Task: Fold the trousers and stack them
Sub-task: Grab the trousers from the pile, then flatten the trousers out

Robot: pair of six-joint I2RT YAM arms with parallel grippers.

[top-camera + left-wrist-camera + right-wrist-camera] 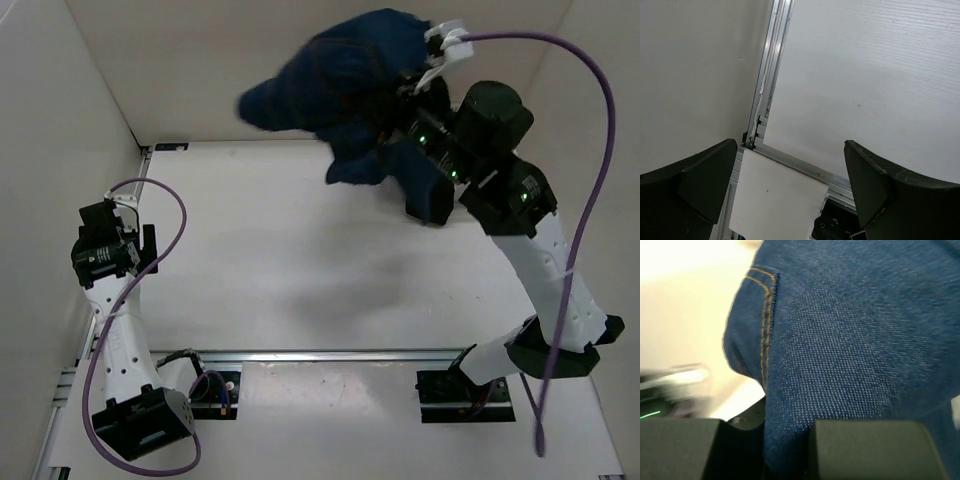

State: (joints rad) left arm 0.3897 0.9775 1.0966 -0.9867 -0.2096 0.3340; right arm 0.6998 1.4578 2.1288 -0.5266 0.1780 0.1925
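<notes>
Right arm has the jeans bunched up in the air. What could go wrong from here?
1. The trousers hang in a wad from the right gripper; set down like this, they may land crumpled, not flat.
2. Cloth hangs from the right gripper's fingers, so it may snag on release.
3. The left gripper sits open at the left edge of the table, too far to help spread them.

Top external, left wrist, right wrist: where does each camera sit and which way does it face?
Top external: above and behind the bases, looking down at the table; left arm and right arm show.
Left wrist: on the left arm, looking down at the table's edge rail; open left claw frames it.
Right wrist: close against the trousers; right claw grips them.
Shared: top external and right wrist both see the trousers.
</notes>
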